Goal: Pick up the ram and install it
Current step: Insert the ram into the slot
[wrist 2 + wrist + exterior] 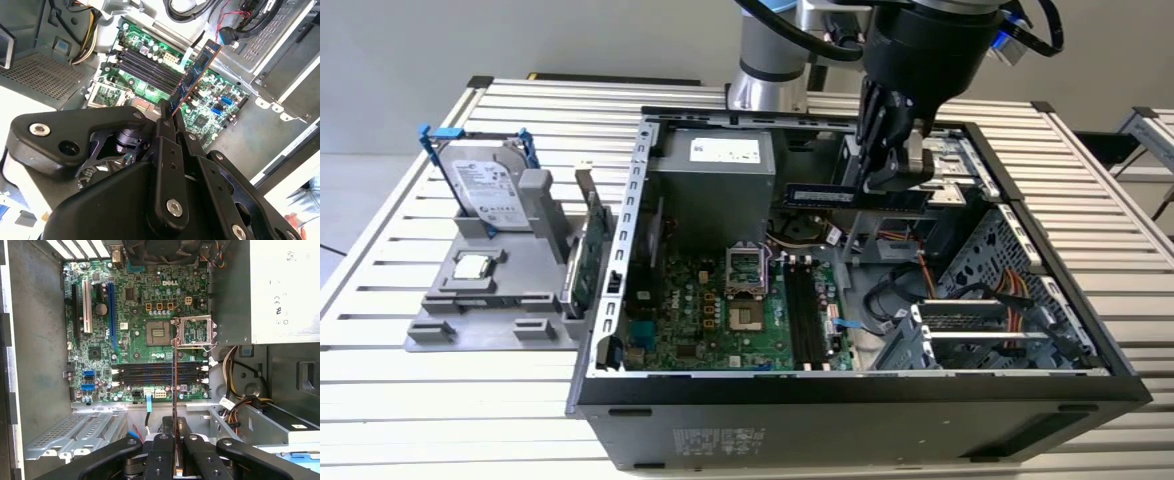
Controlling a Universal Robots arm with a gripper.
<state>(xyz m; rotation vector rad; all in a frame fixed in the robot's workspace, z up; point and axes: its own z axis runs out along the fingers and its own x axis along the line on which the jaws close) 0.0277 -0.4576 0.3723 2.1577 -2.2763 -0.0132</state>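
A slatted metal table (414, 410) fills the room's middle, and on it, directly under the claw, lies an open computer case (854, 425) with its side panel off. The robot arm (927, 40) reaches down into the case from above. Just beside the claw, toward the exterior view's left, sits the grey power supply box (718, 172). Below the claw the green main board (714, 315) covers the case floor. Well away from the claw, out past the case wall on the exterior view's left, a grey tray (440, 335) rests on the table, carrying an upright hard drive (494, 190). A green expansion card (594, 250) stands on edge between that tray and the case. The claw (897, 185) is closed on the ram stick (847, 196), pinching it near its middle so one half juts out sideways toward the power supply. In the second wrist view the claw (167, 114) grips the ram stick (197, 75) around its middle, and in the first wrist view the ram stick (174, 380) appears edge-on. It hangs in the air, apart from the black memory slots (160, 375) on the board beneath the claw. A small square chip (474, 266) lies flat on the tray.
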